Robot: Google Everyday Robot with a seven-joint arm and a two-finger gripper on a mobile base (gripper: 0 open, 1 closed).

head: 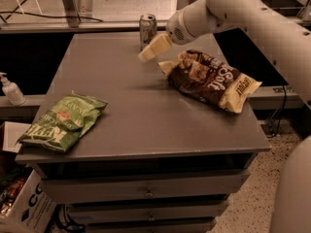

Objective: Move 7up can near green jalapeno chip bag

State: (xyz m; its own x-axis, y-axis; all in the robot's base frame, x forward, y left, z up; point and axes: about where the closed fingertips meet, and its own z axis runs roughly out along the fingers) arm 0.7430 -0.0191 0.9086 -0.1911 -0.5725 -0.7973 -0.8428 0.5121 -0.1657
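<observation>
The 7up can [147, 29] stands upright at the far edge of the grey table [141, 110], near the middle. The green jalapeno chip bag [63, 122] lies flat at the table's front left corner. My gripper [149, 52] hangs on the white arm coming in from the upper right. It is just in front of and slightly right of the can, a little above the table, and holds nothing.
A large brown-and-cream snack bag [209, 79] lies on the right side of the table, next to the gripper. A white pump bottle [10, 90] stands on a ledge at the left. A cardboard box [22, 203] sits on the floor at lower left.
</observation>
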